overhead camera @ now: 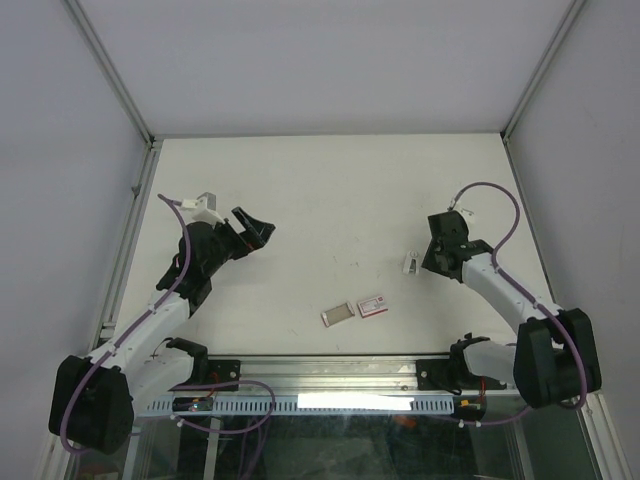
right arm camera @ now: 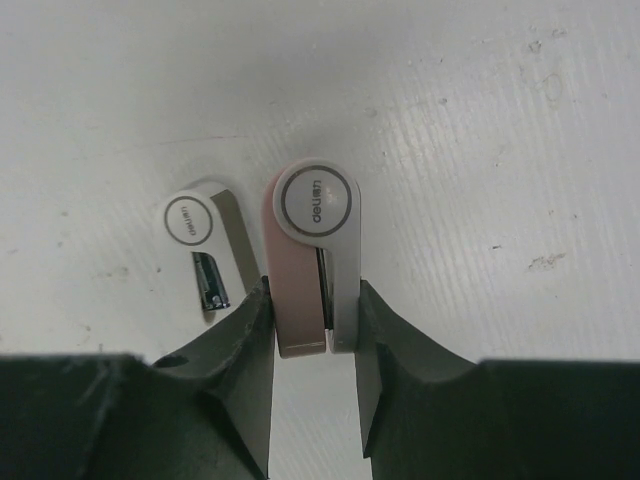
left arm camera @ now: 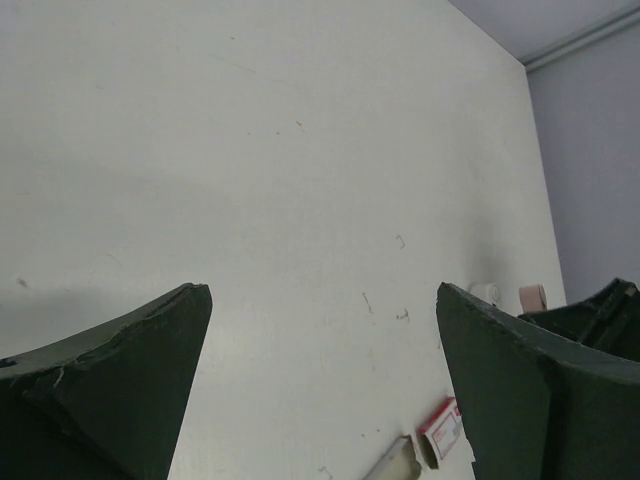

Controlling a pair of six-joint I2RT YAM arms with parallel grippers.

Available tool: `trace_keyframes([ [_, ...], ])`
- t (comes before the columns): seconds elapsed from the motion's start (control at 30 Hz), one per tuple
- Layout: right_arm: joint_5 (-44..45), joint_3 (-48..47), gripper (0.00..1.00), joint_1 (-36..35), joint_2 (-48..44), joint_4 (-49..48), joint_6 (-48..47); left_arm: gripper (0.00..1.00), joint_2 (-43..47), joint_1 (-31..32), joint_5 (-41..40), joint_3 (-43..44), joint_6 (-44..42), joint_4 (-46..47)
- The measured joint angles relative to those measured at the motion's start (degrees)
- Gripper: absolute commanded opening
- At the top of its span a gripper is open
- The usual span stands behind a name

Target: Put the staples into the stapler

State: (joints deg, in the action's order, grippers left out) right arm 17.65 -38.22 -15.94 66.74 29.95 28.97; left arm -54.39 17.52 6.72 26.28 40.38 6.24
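The stapler (right arm camera: 318,205) is small, pink and white with a round logo. My right gripper (right arm camera: 313,300) is shut on it and holds it on edge at the table; in the top view the gripper (overhead camera: 418,262) is at the right with the stapler (overhead camera: 410,262) at its tip. The red-pink staple box (overhead camera: 372,305) and its greyish inner tray (overhead camera: 338,314) lie side by side near the front middle. They also show in the left wrist view, the box (left arm camera: 442,428) and the tray (left arm camera: 395,462). The staples themselves are too small to see. My left gripper (overhead camera: 255,228) is open and empty (left arm camera: 322,300).
A white flat piece (right arm camera: 195,225) with the same round logo and a dark slot lies just left of the held stapler. Grey walls enclose the table (overhead camera: 330,190) on three sides. A metal rail (overhead camera: 320,372) runs along the near edge.
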Motion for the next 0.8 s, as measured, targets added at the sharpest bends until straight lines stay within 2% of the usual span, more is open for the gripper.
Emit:
trace_keyframes([
  [0.13, 0.07, 0.00, 0.00, 0.46, 4.52, -0.31, -0.57, 0.99, -0.46, -0.37, -5.38, -1.25, -0.70, 0.24],
  [0.33, -1.14, -0.02, 0.01, 2.47, 5.35, -1.07, -1.11, 0.99, -1.07, -0.39, -8.46, -2.82, -0.90, 0.57],
  [0.43, -2.40, -0.13, 0.19, 3.96, 7.76, -1.22, -1.46, 0.99, -1.11, -0.39, -9.62, -2.82, -1.09, 0.68],
  [0.57, -3.69, -0.17, 0.53, 4.61, 9.84, -1.49, -1.66, 0.99, -1.70, -0.76, -11.47, -2.82, -2.12, 1.09],
  [0.63, -4.48, -0.26, 0.67, 4.63, 9.84, -1.77, -1.73, 0.99, -2.97, -1.25, -12.50, -2.82, -2.56, 1.51],
  [0.7, -5.01, -0.26, 0.74, 4.61, 9.84, -1.84, -1.68, 0.99, -4.63, -2.05, -12.85, -2.82, -2.86, 2.10],
  [0.8, -5.07, -0.26, 0.80, 4.61, 9.77, -1.86, -1.66, 0.99, -6.32, -3.65, -12.83, -2.82, -3.28, 3.61],
])
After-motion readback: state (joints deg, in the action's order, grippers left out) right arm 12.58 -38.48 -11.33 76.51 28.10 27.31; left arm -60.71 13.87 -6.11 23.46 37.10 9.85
